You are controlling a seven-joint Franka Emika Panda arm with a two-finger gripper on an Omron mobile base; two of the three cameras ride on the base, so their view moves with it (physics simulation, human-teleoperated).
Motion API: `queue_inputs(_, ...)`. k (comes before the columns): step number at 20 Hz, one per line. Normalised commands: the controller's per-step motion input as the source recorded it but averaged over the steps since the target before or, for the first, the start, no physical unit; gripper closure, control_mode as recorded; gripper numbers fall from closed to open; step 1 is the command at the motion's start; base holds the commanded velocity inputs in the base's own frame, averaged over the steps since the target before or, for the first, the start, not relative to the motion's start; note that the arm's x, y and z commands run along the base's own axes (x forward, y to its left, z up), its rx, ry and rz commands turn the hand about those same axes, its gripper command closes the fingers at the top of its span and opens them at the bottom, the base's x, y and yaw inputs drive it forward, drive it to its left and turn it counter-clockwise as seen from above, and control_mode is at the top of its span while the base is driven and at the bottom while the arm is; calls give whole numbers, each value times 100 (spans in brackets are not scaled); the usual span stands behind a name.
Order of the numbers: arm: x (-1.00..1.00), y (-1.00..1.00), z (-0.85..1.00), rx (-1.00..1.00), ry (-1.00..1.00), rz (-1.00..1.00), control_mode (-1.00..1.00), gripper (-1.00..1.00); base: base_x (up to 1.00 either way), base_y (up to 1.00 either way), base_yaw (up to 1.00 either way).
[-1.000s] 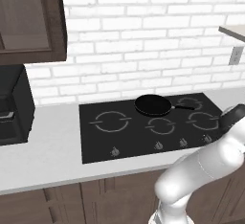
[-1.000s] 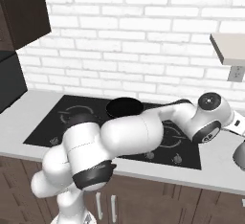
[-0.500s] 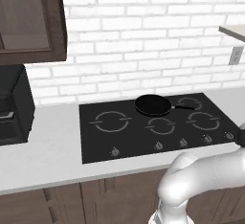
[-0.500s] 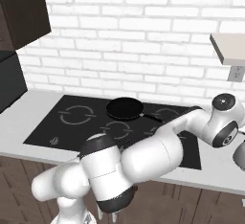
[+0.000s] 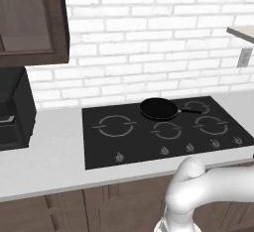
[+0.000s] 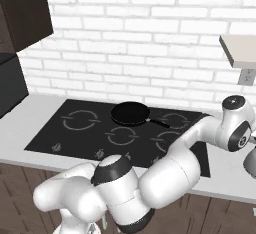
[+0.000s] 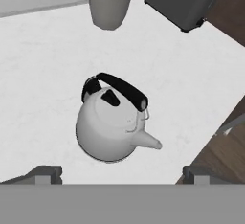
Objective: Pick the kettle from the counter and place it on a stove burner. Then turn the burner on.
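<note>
Hand view looks down on the kettle (image 7: pixel 115 127), which sits upright on the pale counter (image 7: pixel 43 65), well away from the black cooktop (image 5: pixel 158 127) and its big ring, the stove burner (image 5: pixel 115 126). The gripper (image 7: pixel 122 173) hangs above the kettle with its 2 fingertips (image 7: pixel 43 173) spread wide apart and nothing between them — it touches nothing. The kettle is round, shiny and smooth, so I think its belly would slip out of a squeeze. It looks hard and stiff, not soft, and it will not squash. It may be a bit heavy for its size, and it could swing or tip if held off to 1 side. The best place to take hold looks like the dark handle (image 7: pixel 119 90) that arches over the top — it is thin enough to fit between the fingers, and it looks less slippery than the metal. The short spout (image 7: pixel 149 141) sticks out to 1 side, so the fingers should stay clear of it. A frying pan (image 5: pixel 158 108) sits on the cooktop behind the rings.
</note>
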Motion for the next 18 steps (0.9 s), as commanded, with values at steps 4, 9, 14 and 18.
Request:
queue_inputs(4,0,-14,-2,0,0,-1,-100,-100,0,0,0)
queue_inputs(9,0,-19,-8,0,0,-1,-100,-100,0,0,0)
queue_inputs(14,0,-13,-3,0,0,0,-100,-100,0,0,0)
queue_inputs(18,0,-13,-4,0,0,-1,-100,-100,0,0,0)
